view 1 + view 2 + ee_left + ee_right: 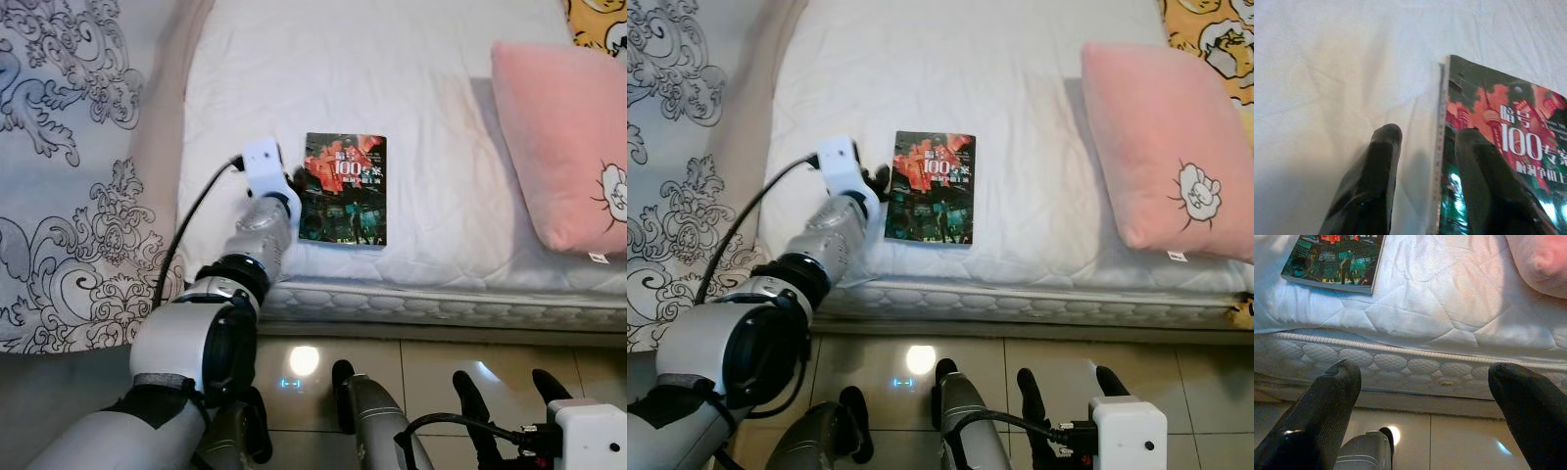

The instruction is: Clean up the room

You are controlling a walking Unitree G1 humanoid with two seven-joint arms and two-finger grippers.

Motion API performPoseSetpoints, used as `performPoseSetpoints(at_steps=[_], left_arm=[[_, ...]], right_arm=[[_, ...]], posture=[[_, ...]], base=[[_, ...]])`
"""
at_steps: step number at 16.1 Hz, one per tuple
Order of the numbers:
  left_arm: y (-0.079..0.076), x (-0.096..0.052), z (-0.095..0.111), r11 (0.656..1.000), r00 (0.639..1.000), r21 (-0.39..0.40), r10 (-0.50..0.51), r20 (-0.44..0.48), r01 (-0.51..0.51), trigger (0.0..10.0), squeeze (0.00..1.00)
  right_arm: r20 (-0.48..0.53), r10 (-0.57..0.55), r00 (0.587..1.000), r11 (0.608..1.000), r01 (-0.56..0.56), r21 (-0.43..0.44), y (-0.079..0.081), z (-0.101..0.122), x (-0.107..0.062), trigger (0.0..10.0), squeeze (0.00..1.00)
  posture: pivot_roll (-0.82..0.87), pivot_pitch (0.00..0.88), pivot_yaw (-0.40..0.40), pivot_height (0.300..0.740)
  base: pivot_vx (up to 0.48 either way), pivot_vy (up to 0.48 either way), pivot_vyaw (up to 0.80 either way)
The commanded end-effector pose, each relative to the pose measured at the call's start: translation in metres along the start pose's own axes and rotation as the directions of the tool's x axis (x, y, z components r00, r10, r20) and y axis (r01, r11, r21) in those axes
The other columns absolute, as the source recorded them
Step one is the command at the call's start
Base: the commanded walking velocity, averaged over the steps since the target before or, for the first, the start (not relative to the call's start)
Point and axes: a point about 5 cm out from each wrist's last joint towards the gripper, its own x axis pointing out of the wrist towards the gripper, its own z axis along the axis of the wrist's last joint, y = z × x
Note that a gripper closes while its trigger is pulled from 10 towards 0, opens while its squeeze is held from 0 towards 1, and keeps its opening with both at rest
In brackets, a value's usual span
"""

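White bed point(421, 88) is not yet cleared: the book point(345, 189) lies on it unlifted, its spine edge straddled by the open left end effector point(1425, 147), while the open right end effector point(1425, 396) is held empty beside the bed.

Pink pillow point(554, 147) cut off at right edge, yellow cushion point(596, 24) mostly cropped

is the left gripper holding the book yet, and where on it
Not held yet. The left gripper is open astride the book's left edge, one finger over the cover, the other on the sheet. The right gripper is open, holding nothing.
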Motion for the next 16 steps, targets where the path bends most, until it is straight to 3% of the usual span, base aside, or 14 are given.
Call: performPoseSetpoints(at_steps=[1, 4, 6, 8, 9, 10, 11, 13, 15, 16], left_arm=[[-0.008, 0.0, -0.002, 0.999, 1.0, 0.037, -0.023, -0.015, 0.023, 10.0, 1.0], [-0.007, 0.001, 0.005, 0.988, 0.999, 0.148, -0.047, 0.01, 0.045, 10.0, 1.0], [0.003, -0.001, 0.005, 0.949, 0.991, 0.299, -0.124, 0.046, 0.104, 10.0, 1.0], [0.014, -0.003, 0.004, 0.934, 0.987, 0.335, -0.15, 0.062, 0.121, 10.0, 1.0], [0.03, -0.009, 0.001, 0.903, 0.979, 0.41, -0.181, 0.098, 0.126, 10.0, 1.0], [0.038, -0.014, -0.009, 0.872, 0.975, 0.473, -0.198, 0.104, 0.127, 10.0, 1.0], [0.054, -0.026, -0.025, 0.891, 0.973, 0.44, -0.19, 0.127, 0.117, 10.0, 1.0], [0.065, -0.038, -0.037, 0.922, 0.972, 0.374, -0.171, 0.159, 0.101, 10.0, 1.0], [0.063, -0.045, -0.055, 0.941, 0.976, 0.326, -0.153, 0.152, 0.097, 10.0, 1.0], [0.053, -0.044, -0.054, 0.933, 0.969, 0.337, -0.188, 0.161, 0.125, 10.0, 1.0]], right_arm=[[-0.044, -0.001, 0.999, 1.0, 0.001, -0.001, -0.002, -0.007, -0.003, 10.0, 0.0], [-0.028, 0.007, 1.0, 1.0, -0.007, -0.007, 0.0, -0.012, 0.007, 10.0, 0.0], [0.066, -0.013, 0.998, 1.0, 0.013, 0.0, -0.005, -0.008, 0.038, 10.0, 0.0], [0.099, -0.046, 0.994, 0.999, 0.045, 0.013, -0.01, -0.009, 0.059, 10.0, 0.0], [0.121, -0.116, 0.986, 0.993, 0.11, 0.05, -0.022, -0.012, 0.085, 10.0, 0.0], [0.127, -0.143, 0.982, 0.989, 0.136, 0.063, -0.029, -0.014, 0.099, 10.0, 0.0], [0.141, -0.167, 0.976, 0.985, 0.16, 0.065, -0.037, -0.015, 0.114, 10.0, 0.0], [0.152, -0.183, 0.971, 0.982, 0.174, 0.068, -0.042, -0.017, 0.13, 10.0, 0.0], [0.157, -0.168, 0.973, 0.986, 0.161, 0.052, -0.04, -0.022, 0.152, 10.0, 0.0], [0.165, -0.156, 0.974, 0.988, 0.15, 0.045, -0.037, -0.023, 0.156, 10.0, 1.0]], posture=[[-0.41, 0.305, -0.049, 0.732], [-0.37, 0.263, -0.031, 0.732], [-0.28, 0.175, 0.01, 0.732], [-0.24, 0.126, 0.022, 0.732], [-0.16, 0.03, 0.041, 0.732], [-0.14, 0.005, 0.047, 0.732], [-0.07, 0.0, 0.059, 0.732], [-0.04, 0.0, 0.055, 0.732], [0.01, 0.0, 0.042, 0.732], [0.01, 0.0, 0.041, 0.732]], base=[[0.0, 0.0, 0.0], [0.0, 0.0, 0.0], [0.0, 0.0, 0.0], [0.0, 0.0, 0.0], [0.0, 0.0, 0.0], [0.0, 0.0, 0.0], [0.0, 0.0, 0.0], [0.0, -0.208, 0.0], [0.306, -0.367, 0.0], [0.33, -0.345, 0.0]])
